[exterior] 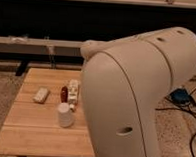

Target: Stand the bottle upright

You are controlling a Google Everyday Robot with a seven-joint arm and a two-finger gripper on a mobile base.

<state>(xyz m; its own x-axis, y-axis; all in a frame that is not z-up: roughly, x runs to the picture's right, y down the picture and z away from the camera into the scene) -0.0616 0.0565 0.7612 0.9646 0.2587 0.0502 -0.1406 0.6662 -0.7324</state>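
Observation:
The bottle [73, 90] is a slim whitish-cream one with faint yellowish marks. It lies on its side near the middle of the wooden table [33, 129], its long axis pointing away from the camera. My gripper is out of view; only the arm's big white casing [135, 100] shows, filling the right half of the camera view and covering the table's right part. Nothing from the table is lifted.
A dark red oblong thing [64, 94] lies right beside the bottle on its left. A plain white cup [65, 115] stands upright just in front of them. A small beige block [41, 94] lies further left. Cables and a blue item [180, 95] are on the floor at right.

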